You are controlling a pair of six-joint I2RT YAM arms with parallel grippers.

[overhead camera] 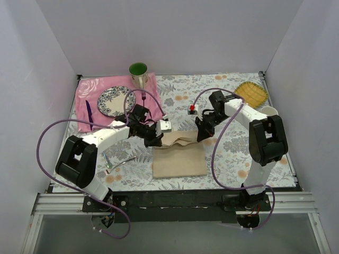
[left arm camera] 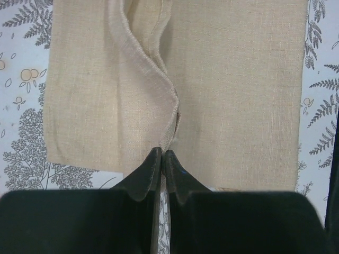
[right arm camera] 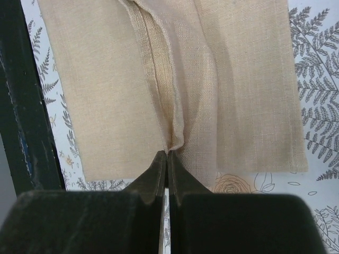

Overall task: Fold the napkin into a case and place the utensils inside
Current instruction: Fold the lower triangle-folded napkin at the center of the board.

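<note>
Got the left gripper (left arm camera: 161, 156) pinched shut on the far edge of the plain beige-tan cloth napkin (overhead camera: 180, 159), toward its left end, and the right gripper (right arm camera: 167, 156) clamped the same way toward the right end of that edge. Sitting near-centre on the flowery grey-and-white tablecloth (overhead camera: 233, 148), near part lying flat, far edge raised and bunched into soft folds between the two grips. Off to the left on the same tablecloth: slim metal spoon (overhead camera: 121, 162) and small pale fork (overhead camera: 100, 173), near the napkin but not touching it.
</note>
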